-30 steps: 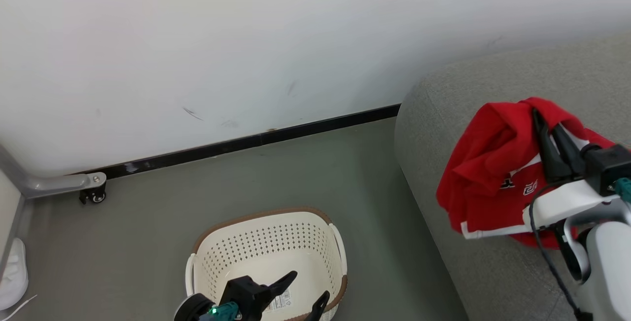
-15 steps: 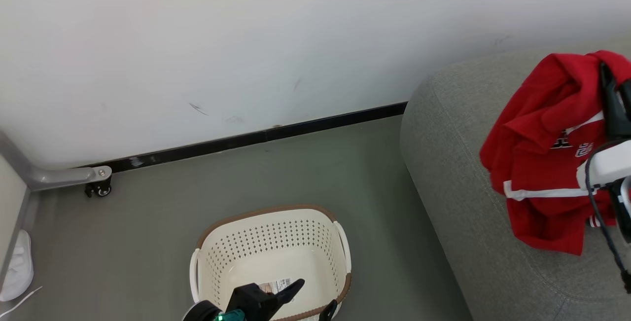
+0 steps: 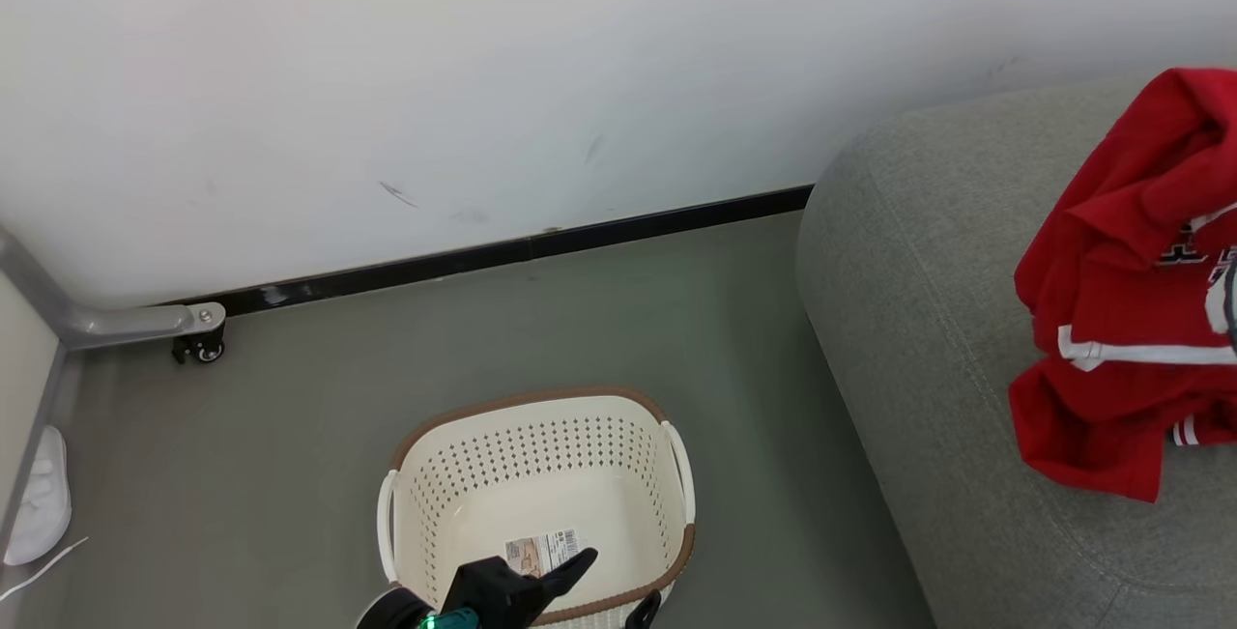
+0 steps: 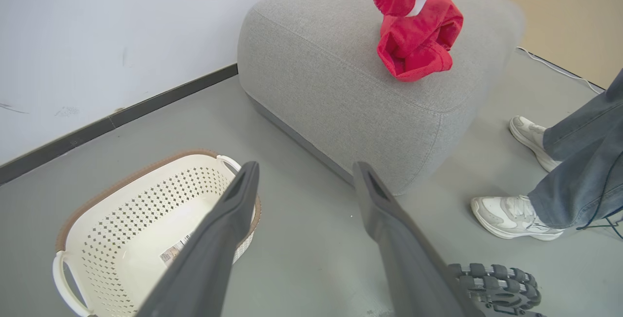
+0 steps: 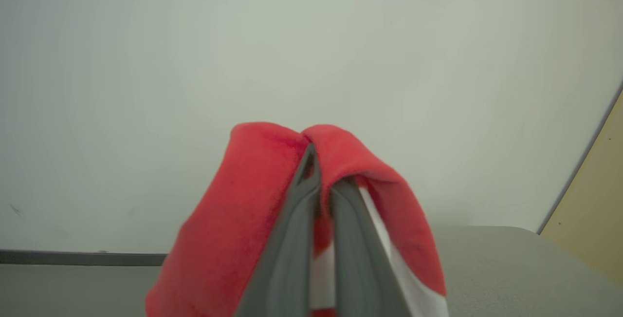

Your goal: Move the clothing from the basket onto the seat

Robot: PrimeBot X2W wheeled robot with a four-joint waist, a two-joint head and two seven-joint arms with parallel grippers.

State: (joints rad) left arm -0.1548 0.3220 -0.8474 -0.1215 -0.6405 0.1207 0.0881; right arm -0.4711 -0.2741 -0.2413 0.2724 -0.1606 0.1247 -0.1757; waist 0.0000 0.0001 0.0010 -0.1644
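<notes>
one release short: red clothing hangs over the sofa

the laundry basket (image 3: 527, 400) sits on the floor beside the grey sofa (image 3: 928, 320), and nothing lies in it but the barcode sticker (image 3: 543, 550) on its bottom. the lifting-out part of the job looks done.

the red clothing (image 3: 1121, 320) hangs in a bunch above the sofa's rounded arm. a broad white band and a pair of thin white stripes both show in the folds, so it is probably both garments in one load. the right gripper (image 5: 315, 161) has its two fingers pinched tight on a fold of that fabric, which drapes down either side of them.

the left gripper (image 4: 305, 168) holds nothing. its fingers are spread wide and hover over the basket's near rim.

what remains, as far as can be judged, is to lower the bunch and let go. from the left wrist view its lowest fold is close to the cushion (touching or not, i cannot tell).
</notes>
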